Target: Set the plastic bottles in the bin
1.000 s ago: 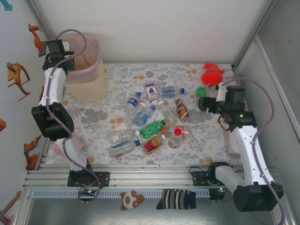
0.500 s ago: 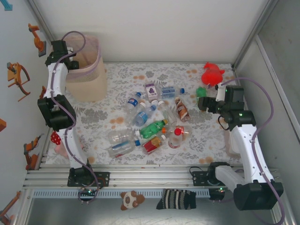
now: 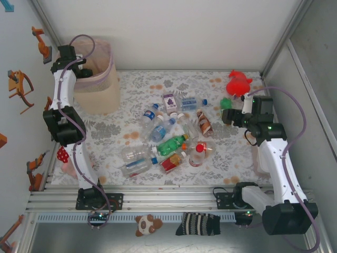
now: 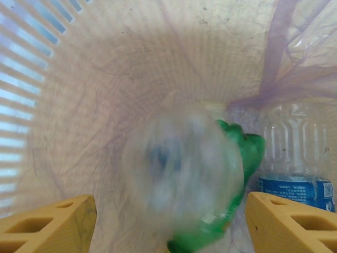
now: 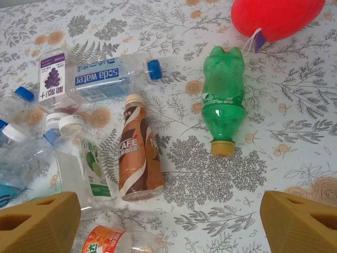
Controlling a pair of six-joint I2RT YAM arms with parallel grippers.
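My left gripper hangs over the beige bin, open. A blurred clear bottle lies between its spread fingers, touching neither, above the pinkish bag. A green bottle and a clear blue-labelled bottle rest in the bin. Several bottles lie scattered mid-table. My right gripper is open above the table, holding nothing. Ahead of it lie a green bottle and a brown-labelled bottle.
A red plush toy sits at the back right, close to the green bottle. Clear bottles with blue, purple, lime and orange labels lie left of my right gripper. White walls enclose the table.
My left arm has moved down toward the bin, with the gripper staying over its rim. The right arm and the table bottles have not moved.
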